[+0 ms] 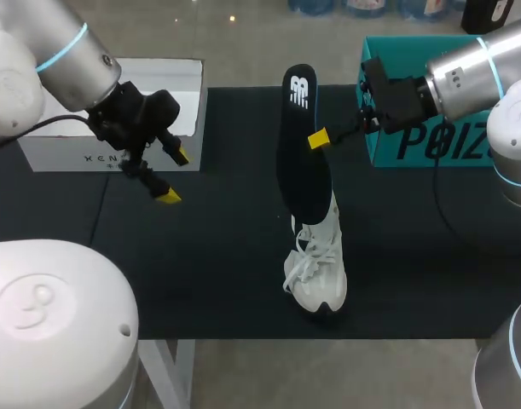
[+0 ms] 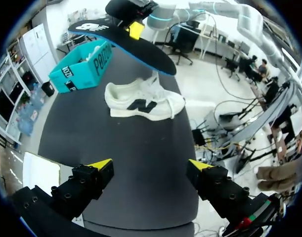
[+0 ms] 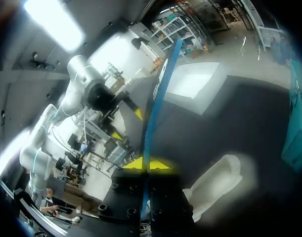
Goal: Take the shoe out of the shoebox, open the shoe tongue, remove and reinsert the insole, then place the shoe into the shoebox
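Pinched edge-on between the yellow tips of the right gripper (image 3: 149,164), the dark insole (image 1: 301,145) is hanging in the air over the middle of the black mat (image 1: 217,256). Its long axis is running from the far side of the table down toward the white shoe (image 1: 318,264). The printed end is riding high and the lower end is dipping just above the shoe's laces and opening, apparently clear of them in the left wrist view. The shoe is sitting on the mat directly beneath, toe pointing toward the near edge. Judging by this, the insole is out and going back in is the step at hand: its low end is needing to drop into the opening below it, and the right arm is doing that work. Well apart to the left, the left gripper (image 1: 174,175) is hovering spread and empty. Beyond them, the teal shoebox (image 1: 413,149) is waiting behind the right arm and a white box (image 1: 72,153) behind the left.
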Available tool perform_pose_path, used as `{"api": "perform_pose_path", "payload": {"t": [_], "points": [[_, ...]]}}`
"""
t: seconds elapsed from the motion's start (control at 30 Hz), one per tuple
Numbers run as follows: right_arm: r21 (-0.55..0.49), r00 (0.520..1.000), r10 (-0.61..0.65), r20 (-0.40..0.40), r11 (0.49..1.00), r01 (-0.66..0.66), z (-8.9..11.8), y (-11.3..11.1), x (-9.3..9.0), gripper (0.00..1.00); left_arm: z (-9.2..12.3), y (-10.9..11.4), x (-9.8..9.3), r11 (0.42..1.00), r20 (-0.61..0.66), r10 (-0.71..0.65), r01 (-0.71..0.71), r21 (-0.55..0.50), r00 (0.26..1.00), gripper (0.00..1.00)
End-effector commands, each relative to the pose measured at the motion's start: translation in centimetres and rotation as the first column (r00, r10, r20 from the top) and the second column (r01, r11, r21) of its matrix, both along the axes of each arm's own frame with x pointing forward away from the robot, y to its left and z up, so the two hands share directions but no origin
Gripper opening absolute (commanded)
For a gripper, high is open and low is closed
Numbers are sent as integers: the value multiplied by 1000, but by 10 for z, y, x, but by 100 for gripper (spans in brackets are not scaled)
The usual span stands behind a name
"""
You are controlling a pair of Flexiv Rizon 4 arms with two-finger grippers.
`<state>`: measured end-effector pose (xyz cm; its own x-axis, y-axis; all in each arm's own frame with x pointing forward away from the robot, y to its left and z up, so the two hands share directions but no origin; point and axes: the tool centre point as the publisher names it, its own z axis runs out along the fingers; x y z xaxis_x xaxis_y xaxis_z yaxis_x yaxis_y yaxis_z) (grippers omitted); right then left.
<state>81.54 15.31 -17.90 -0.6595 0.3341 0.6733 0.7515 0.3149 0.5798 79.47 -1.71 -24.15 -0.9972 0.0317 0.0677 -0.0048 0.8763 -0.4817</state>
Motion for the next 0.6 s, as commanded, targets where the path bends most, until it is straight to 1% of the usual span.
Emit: {"api": "perform_pose_path", "payload": {"t": [0.03, 0.23, 0.33, 0.43, 0.6], "points": [[-1, 1000, -1, 0, 1000, 1, -1, 1, 0, 0, -2, -1, -5, 996, 21, 71, -72, 54, 997, 100], [-1, 1000, -1, 0, 1000, 1, -1, 1, 0, 0, -2, -1, -5, 996, 21, 71, -72, 54, 997, 100], [-26, 1000, -12, -7, 1000, 11, -4, 1, 7, 0, -2, -1, -5, 996, 21, 71, -72, 54, 997, 100], [-43, 1000, -14, 5, 999, 15, -6, -1, 21, 0, -2, -1, -5, 996, 21, 71, -72, 54, 997, 100], [-54, 1000, -29, 10, 998, 30, -9, -7, 52, 0, -2, -1, -5, 996, 21, 71, -72, 54, 997, 100]]}}
